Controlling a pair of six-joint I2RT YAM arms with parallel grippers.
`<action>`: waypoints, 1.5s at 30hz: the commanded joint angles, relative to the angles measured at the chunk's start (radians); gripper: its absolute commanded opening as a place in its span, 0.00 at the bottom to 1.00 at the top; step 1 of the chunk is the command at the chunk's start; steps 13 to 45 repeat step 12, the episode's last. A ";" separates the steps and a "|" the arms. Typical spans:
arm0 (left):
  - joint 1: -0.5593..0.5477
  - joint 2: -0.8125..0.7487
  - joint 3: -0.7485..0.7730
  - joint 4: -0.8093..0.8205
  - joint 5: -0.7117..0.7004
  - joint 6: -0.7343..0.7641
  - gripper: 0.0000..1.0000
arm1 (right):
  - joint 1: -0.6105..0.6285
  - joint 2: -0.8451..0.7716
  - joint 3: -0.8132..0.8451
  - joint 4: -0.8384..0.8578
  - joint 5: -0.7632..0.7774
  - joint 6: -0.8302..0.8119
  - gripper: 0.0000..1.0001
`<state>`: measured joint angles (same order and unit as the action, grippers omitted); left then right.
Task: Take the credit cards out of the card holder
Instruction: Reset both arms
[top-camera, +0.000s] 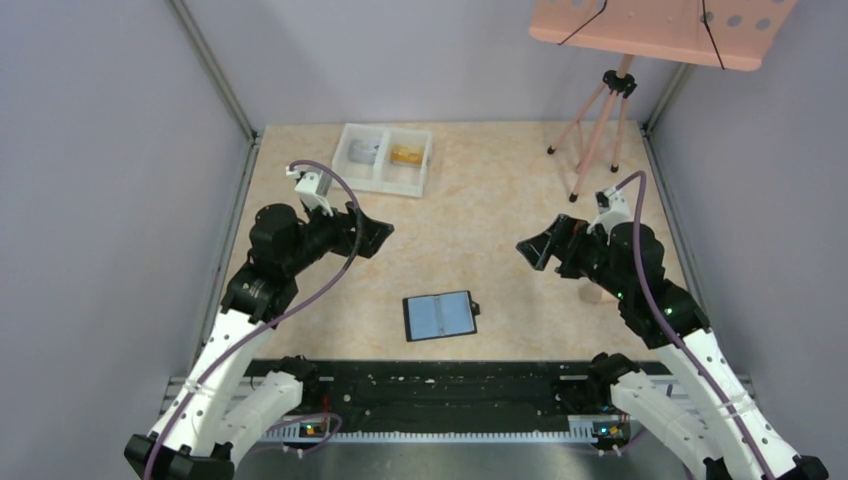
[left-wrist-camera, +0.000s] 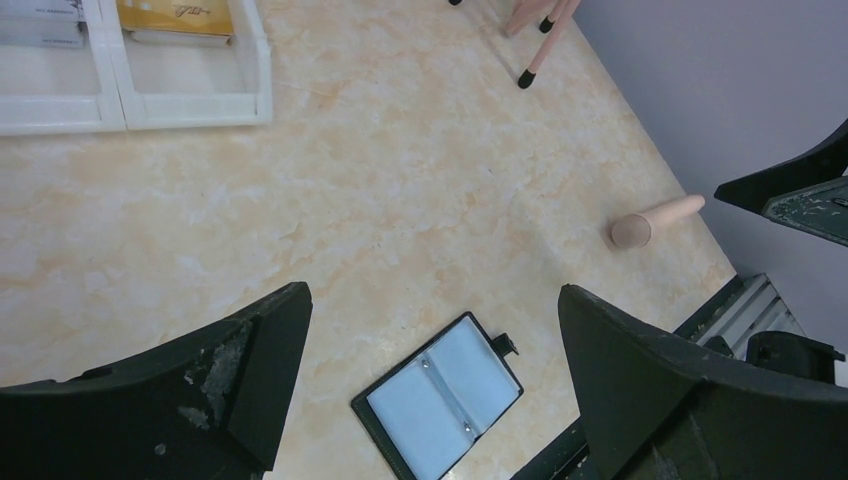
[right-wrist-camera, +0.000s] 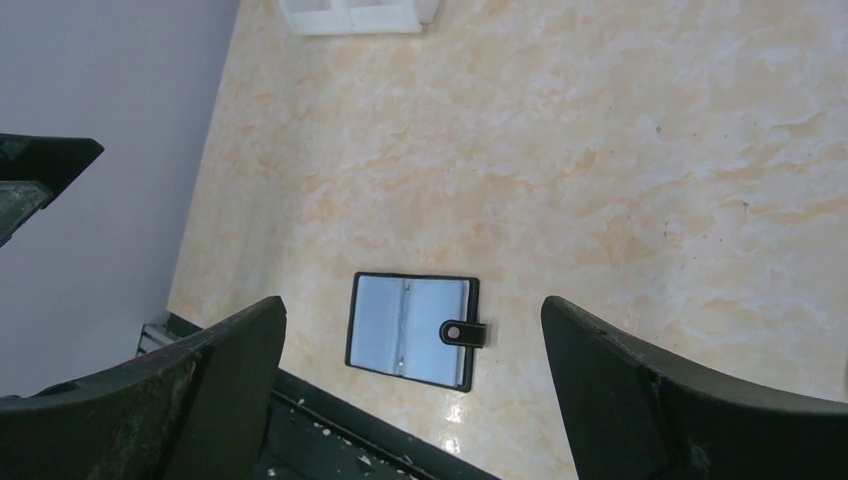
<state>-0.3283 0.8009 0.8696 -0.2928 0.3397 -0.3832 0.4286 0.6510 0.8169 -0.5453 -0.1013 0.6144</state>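
Note:
The black card holder (top-camera: 440, 316) lies open and flat near the table's front edge, blue-grey sleeves facing up, snap tab at its right side. It also shows in the left wrist view (left-wrist-camera: 438, 396) and the right wrist view (right-wrist-camera: 412, 316). An orange-gold credit card (top-camera: 406, 156) lies in the right compartment of the white tray; it shows in the left wrist view (left-wrist-camera: 175, 17). A pale card (top-camera: 365, 152) lies in the left compartment. My left gripper (top-camera: 375, 235) is open and empty, held above the table left of centre. My right gripper (top-camera: 530, 252) is open and empty, right of centre.
The white two-compartment tray (top-camera: 384, 180) stands at the back. A pink tripod (top-camera: 600, 120) with a pink board stands at the back right. A small wooden peg (left-wrist-camera: 655, 220) lies on the table near the right arm. A black rail (top-camera: 440, 385) runs along the front edge.

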 joint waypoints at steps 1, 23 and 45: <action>0.000 -0.022 -0.002 0.030 -0.004 0.027 0.99 | -0.010 -0.027 -0.005 0.056 -0.006 0.019 0.99; 0.002 -0.035 -0.010 0.031 -0.013 0.029 0.99 | -0.009 -0.032 -0.029 0.064 -0.024 0.021 0.99; 0.002 -0.035 -0.010 0.031 -0.013 0.029 0.99 | -0.009 -0.032 -0.029 0.064 -0.024 0.021 0.99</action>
